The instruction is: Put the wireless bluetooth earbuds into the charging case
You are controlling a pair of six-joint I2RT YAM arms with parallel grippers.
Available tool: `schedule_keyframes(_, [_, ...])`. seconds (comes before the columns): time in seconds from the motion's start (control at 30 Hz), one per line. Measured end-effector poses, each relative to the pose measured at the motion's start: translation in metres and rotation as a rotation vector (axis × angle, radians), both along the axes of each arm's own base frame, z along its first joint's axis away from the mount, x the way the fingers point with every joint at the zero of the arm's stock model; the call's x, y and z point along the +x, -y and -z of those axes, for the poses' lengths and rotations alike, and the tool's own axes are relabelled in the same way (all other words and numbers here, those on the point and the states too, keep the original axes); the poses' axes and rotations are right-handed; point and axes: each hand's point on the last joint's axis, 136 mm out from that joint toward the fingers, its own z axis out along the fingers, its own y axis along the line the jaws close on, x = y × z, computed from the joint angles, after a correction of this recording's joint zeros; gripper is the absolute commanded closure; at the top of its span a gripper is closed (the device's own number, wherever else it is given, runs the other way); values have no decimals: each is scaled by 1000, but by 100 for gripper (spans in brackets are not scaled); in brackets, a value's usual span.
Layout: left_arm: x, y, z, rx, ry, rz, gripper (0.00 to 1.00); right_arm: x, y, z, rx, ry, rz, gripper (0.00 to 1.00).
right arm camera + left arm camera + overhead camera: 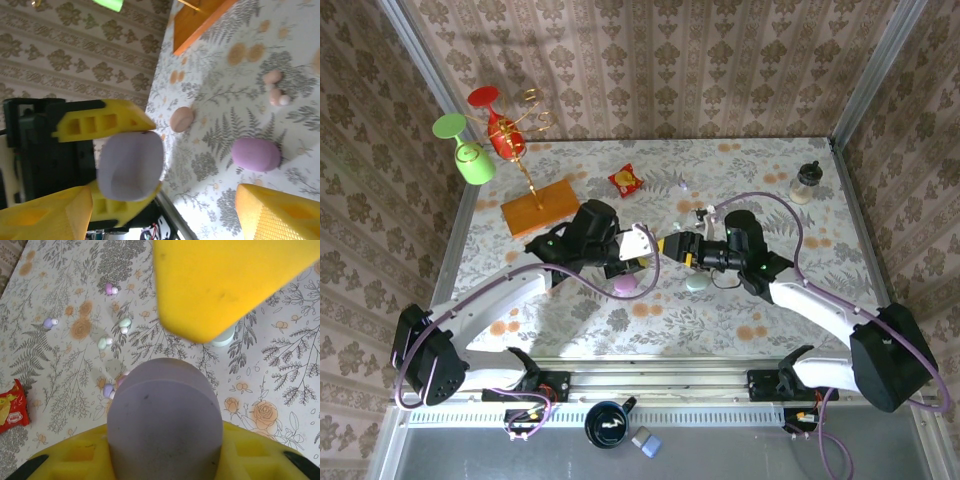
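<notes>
My left gripper [635, 250] is shut on a pale lilac charging case [165, 415], held above the table; its yellow fingers [102, 124] pinch the case [131, 165] from both sides. My right gripper [672, 245] faces it from close by and stands open [162, 200] with nothing between its fingers. Several tiny earbuds lie on the floral table: a lilac one [49, 322], a pink-lilac one [110, 289], two mint ones [124, 324] [104, 342], and one [108, 390] just beyond the held case. Pink earbuds [274, 87] also lie on the table.
A purple case [625, 287] [255, 154], a mint case [697, 283] and a peach case [181, 119] rest on the table. A red-and-yellow snack packet [625, 180] lies behind. A wooden stand [540, 210] with glasses is at the left, a small bottle [807, 182] at the far right.
</notes>
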Motion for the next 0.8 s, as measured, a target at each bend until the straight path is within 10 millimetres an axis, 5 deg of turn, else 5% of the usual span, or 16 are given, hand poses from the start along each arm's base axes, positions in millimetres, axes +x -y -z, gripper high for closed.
schedule_keyframes(0.3, [-2, 4, -1, 2, 16, 14, 72, -1, -19, -1, 25, -36, -44, 37])
schedule_keyframes(0.53, [-4, 1, 7, 26, 20, 16, 72, 0, -25, 6, 33, -73, -53, 61])
schedule_keyframes(0.8, [-3, -2, 12, 40, 22, 7, 71, 0, -29, 6, 40, -75, -70, 67])
